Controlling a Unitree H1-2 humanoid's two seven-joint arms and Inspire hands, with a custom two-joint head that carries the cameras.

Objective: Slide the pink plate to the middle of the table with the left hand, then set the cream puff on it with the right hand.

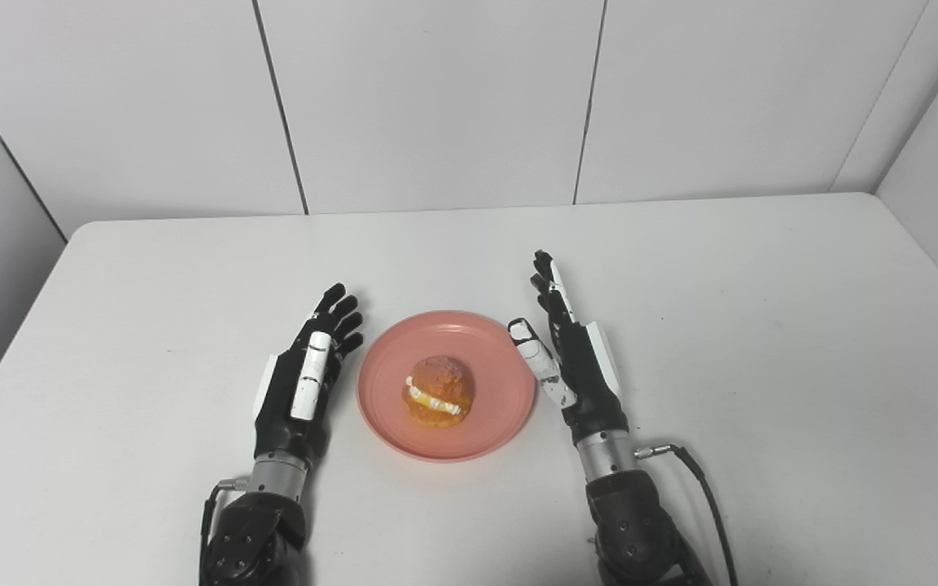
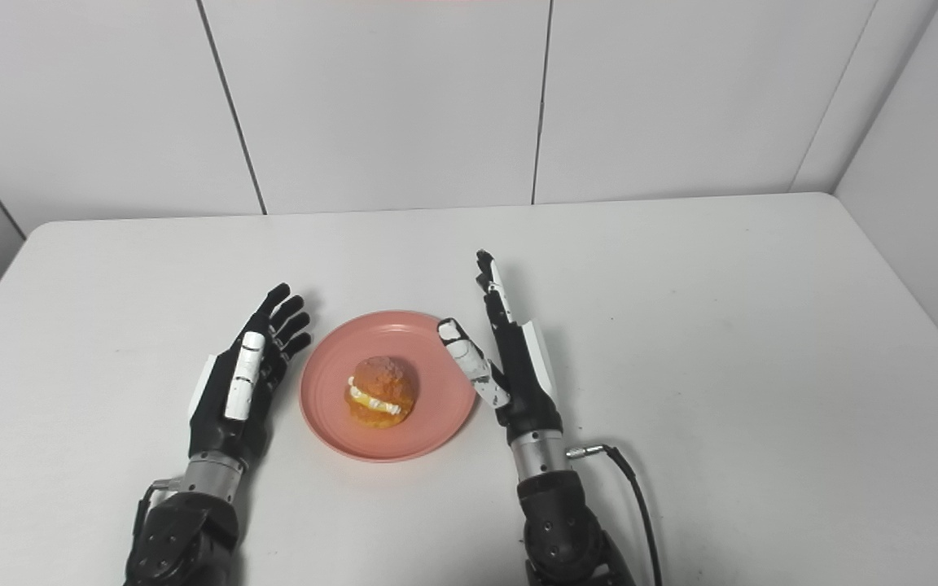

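The pink plate (image 1: 493,407) lies on the white table (image 1: 762,325), near the middle and toward the front. The cream puff (image 1: 436,390), golden with white cream in its split, sits on the plate's centre. My left hand (image 1: 308,374) is just left of the plate, open and empty, fingers pointing away from me. My right hand (image 1: 568,350) is just right of the plate, open and empty, fingers straight and its thumb at the plate's rim.
White wall panels (image 1: 436,98) stand behind the table's far edge. A cable (image 1: 705,488) runs from my right wrist. The table's side edges lie well outside both hands.
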